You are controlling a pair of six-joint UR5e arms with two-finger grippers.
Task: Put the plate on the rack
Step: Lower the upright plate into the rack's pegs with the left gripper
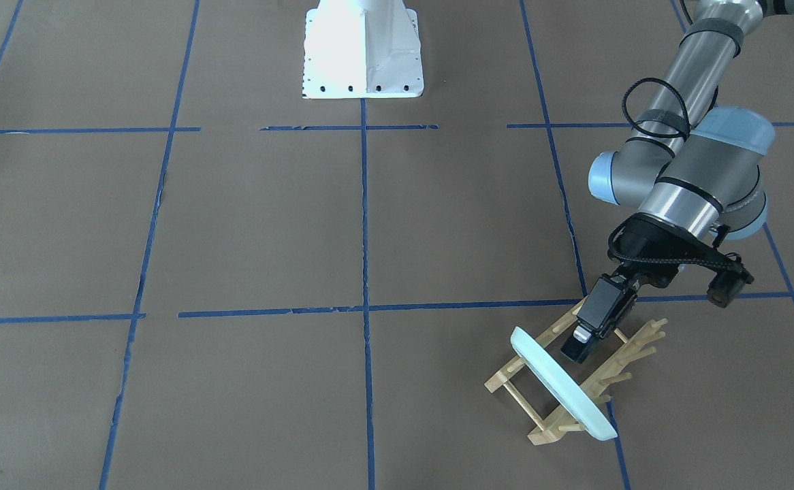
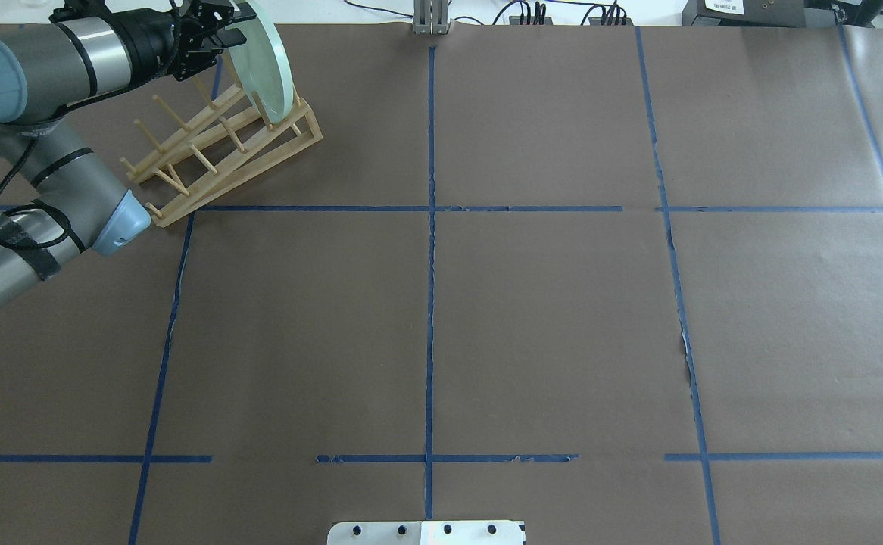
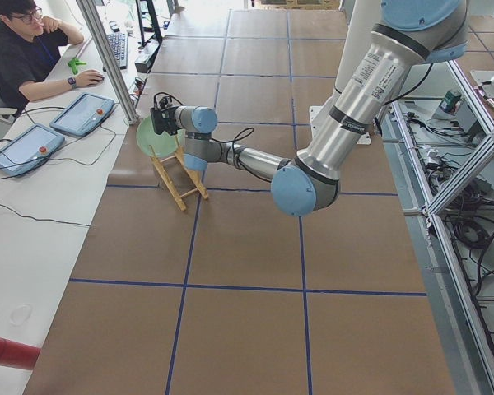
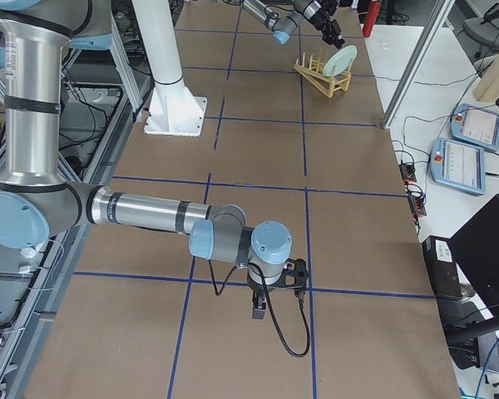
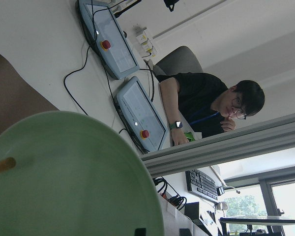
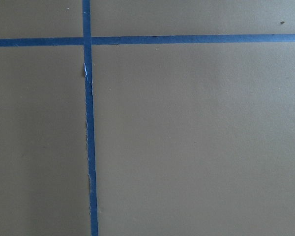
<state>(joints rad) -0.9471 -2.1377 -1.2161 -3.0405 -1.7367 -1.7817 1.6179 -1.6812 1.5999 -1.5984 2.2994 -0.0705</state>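
Observation:
The pale mint-green plate (image 1: 560,384) stands on edge between the pegs of the light-wood rack (image 1: 499,380), leaning slightly. It sits at the table's far left corner in the overhead view, plate (image 2: 263,60) on rack (image 2: 222,163). My left gripper (image 1: 577,350) hovers over the rack on the robot's side of the plate, pointing at its face; the jaws look open and empty. In the left wrist view the plate (image 5: 64,177) fills the lower left, with a peg across it. My right gripper (image 4: 258,312) points down at bare table; I cannot tell whether it is open.
The white robot base (image 1: 363,51) is at the table's middle edge. An operator (image 3: 25,49) sits beyond the table's end beside teach pendants (image 3: 25,148) and a metal post (image 3: 107,58). Blue tape lines cross the brown table paper.

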